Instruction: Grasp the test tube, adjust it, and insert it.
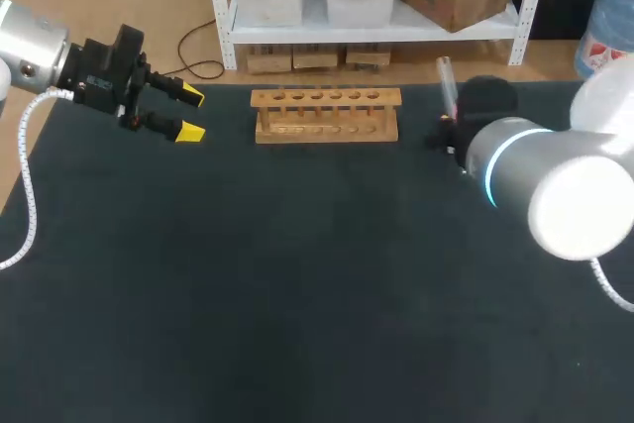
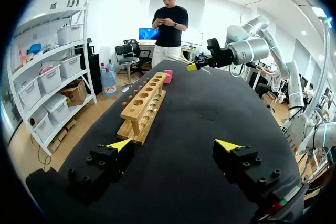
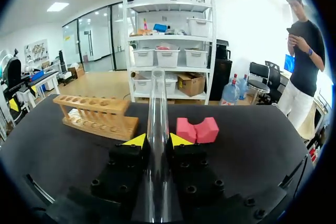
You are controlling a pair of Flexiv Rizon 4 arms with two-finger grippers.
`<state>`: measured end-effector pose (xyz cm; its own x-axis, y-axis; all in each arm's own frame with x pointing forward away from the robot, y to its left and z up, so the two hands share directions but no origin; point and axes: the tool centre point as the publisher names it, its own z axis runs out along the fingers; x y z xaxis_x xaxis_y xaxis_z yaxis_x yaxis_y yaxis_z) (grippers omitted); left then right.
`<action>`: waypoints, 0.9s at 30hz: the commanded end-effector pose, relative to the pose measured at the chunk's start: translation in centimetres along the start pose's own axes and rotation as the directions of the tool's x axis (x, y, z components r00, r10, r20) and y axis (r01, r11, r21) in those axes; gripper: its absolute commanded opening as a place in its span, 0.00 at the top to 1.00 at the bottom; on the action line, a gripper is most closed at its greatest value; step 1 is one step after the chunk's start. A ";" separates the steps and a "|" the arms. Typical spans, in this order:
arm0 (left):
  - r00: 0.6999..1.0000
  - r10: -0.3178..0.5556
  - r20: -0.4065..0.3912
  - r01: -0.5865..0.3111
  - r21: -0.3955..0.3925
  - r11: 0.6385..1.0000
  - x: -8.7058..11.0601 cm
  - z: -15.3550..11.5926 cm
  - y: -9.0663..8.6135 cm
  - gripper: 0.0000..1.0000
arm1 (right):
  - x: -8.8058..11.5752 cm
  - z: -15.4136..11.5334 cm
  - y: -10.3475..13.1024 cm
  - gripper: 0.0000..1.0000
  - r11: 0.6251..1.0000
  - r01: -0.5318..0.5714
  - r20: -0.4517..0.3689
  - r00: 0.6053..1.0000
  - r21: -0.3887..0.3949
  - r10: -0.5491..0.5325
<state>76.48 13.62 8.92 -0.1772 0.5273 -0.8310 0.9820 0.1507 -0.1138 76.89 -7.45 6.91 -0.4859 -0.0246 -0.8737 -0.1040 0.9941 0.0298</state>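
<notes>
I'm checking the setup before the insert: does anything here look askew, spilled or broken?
Nothing stands out. The wooden test tube rack stands upright, its holes empty; the test tube sits straight and intact, clamped in the right gripper; the left gripper hangs open, off to the rack's side.

We see a plain, near-black table (image 1: 297,294) carrying a pale honey-coloured wooden rack (image 1: 326,114) and a coral-pink block (image 3: 197,129). Our left gripper (image 1: 191,114) and right gripper (image 3: 157,141) are black with bright yellow tips, and the test tube (image 3: 156,98) is colourless and see-through. Our right arm (image 1: 555,185) is silver-grey with a glowing cyan ring.
</notes>
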 end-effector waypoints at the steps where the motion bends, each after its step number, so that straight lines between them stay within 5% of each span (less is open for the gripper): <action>1: 1.000 0.002 0.001 -0.002 0.002 1.000 0.1 0.0 0.1 0.00 | -0.4 1.4 2.3 1.00 1.000 -0.011 -0.011 1.000 -0.029 0.011; 9: 1.000 0.002 0.001 -0.002 0.002 1.000 0.1 0.0 0.1 0.00 | -0.4 2.5 6.4 1.00 0.993 -0.014 -0.020 1.000 -0.113 0.012; 27: 1.000 0.002 0.001 -0.002 0.002 1.000 0.1 0.0 0.1 0.00 | -0.6 4.2 11.4 1.00 0.983 0.007 -0.068 0.998 -0.185 -0.019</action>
<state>76.48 13.62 8.92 -0.1772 0.5273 -0.8310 0.9820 0.1507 -0.1138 79.01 3.77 5.99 -0.5361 -0.0482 -0.8428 -0.2659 0.9572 0.1144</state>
